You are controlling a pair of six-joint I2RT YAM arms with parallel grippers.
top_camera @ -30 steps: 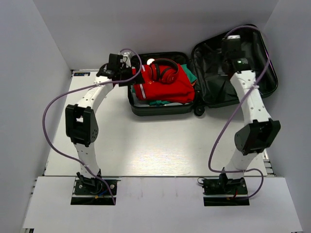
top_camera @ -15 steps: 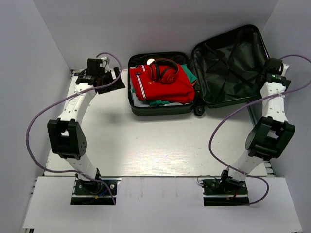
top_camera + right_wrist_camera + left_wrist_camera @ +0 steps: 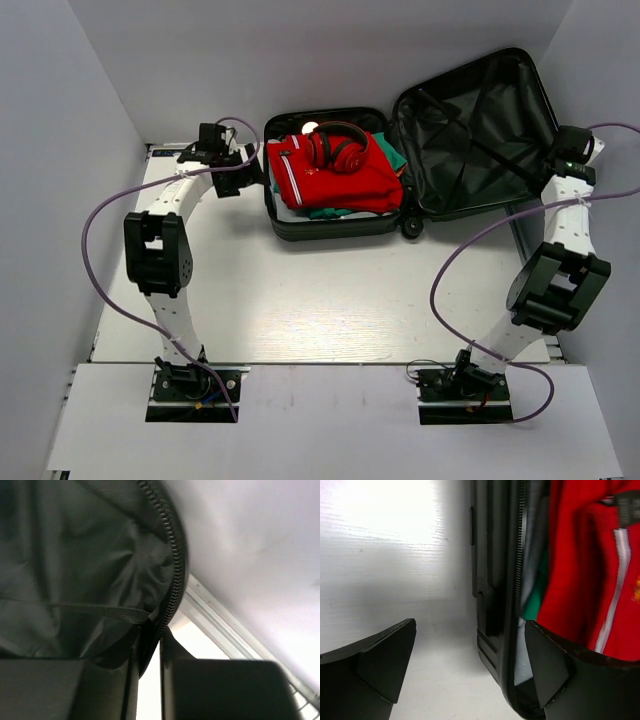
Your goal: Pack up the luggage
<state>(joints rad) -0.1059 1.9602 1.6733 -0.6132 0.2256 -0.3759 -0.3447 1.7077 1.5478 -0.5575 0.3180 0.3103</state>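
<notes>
The luggage (image 3: 330, 226) lies open at the table's (image 3: 300, 290) far edge, with a red jacket (image 3: 340, 182) and red headphones (image 3: 336, 148) in its base. The left gripper (image 3: 470, 625), jaws wide apart, straddles the base's left wall. The right gripper (image 3: 148, 645) pinches the raised lid's (image 3: 470, 130) zippered rim.

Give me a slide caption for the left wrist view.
Open left gripper straddles the luggage rim, red clothing packed inside.

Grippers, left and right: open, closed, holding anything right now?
Left gripper: open, fingers either side of the luggage wall, gripping nothing.
Right gripper: closed on the zipper rim of the luggage lid.
</notes>
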